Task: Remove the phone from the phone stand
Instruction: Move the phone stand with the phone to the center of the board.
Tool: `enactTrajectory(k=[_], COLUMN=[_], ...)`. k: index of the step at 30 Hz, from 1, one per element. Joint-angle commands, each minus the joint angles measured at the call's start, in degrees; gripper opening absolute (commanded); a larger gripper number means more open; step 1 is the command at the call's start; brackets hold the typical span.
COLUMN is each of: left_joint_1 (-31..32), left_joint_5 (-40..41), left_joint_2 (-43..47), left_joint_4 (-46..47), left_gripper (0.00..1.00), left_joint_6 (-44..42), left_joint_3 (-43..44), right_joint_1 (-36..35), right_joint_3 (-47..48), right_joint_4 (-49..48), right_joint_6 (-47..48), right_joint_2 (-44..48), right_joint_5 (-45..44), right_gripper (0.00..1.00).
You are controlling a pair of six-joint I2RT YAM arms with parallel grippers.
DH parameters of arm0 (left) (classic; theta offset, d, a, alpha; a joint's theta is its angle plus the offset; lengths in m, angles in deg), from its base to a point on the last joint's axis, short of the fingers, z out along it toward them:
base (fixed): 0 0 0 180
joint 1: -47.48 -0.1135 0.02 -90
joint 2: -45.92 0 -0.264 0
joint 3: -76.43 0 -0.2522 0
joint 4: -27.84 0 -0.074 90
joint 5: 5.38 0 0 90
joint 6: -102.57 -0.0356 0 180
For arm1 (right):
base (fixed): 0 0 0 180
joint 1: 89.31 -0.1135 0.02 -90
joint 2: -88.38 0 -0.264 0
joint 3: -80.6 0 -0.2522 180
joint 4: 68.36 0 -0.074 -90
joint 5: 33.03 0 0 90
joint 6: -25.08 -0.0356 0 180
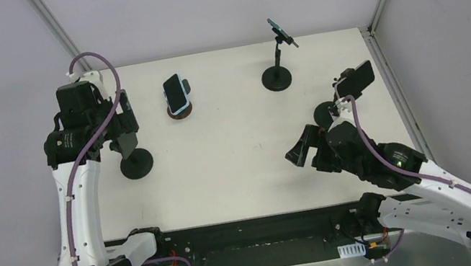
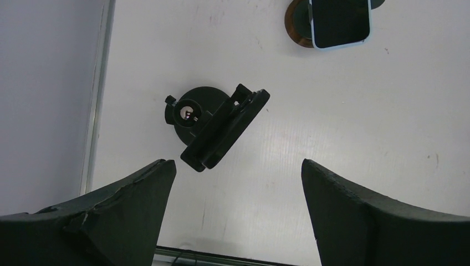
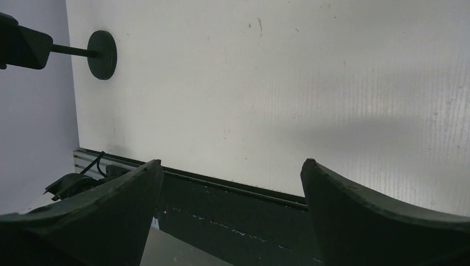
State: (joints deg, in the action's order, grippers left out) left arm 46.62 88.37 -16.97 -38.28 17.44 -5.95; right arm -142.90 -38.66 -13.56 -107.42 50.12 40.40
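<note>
phone (image 2: 340, 23) cropped by upper edge, phone stand (image 3: 102, 54) top cut off at left edge

Bright, even light; soft shadows on the white table (image 3: 277, 66); wrist views slightly soft

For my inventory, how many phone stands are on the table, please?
4: the left stand beneath the left gripper, a brown-based stand far centre-left, a tall stand far centre-right, a right-edge stand.

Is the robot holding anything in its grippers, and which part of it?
Nothing is held. The left gripper is open above a black phone stand, and the right gripper is open and empty.
</note>
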Motion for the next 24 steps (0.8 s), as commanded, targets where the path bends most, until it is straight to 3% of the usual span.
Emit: enactTrajectory(k=[1, 10, 24], left_joint_1=[-0.30, -0.36, -0.28], left_joint_5=[-2.90, -5.99, -0.36], left_joint_2=[-1.73, -5.16, -7.61], left_joint_4=[3.97, 6.19, 6.21], left_gripper=[0.86, 0.69, 0.60], left_joint_6=[-4.33, -8.64, -7.88], left_joint_3=[-0.94, -1.86, -5.85], right_joint_1=[-0.33, -0.33, -0.29], right_joint_3=[0.07, -0.98, -0.66], right_joint_4=[0.41, -0.19, -0.99], right_joint_6=[-1.76, -2.72, -2.15], right_joint_2=[-1.48, -1.86, -4.43], right_joint_5=[0.32, 1.54, 2.36], right_gripper=[0.99, 0.99, 0.99])
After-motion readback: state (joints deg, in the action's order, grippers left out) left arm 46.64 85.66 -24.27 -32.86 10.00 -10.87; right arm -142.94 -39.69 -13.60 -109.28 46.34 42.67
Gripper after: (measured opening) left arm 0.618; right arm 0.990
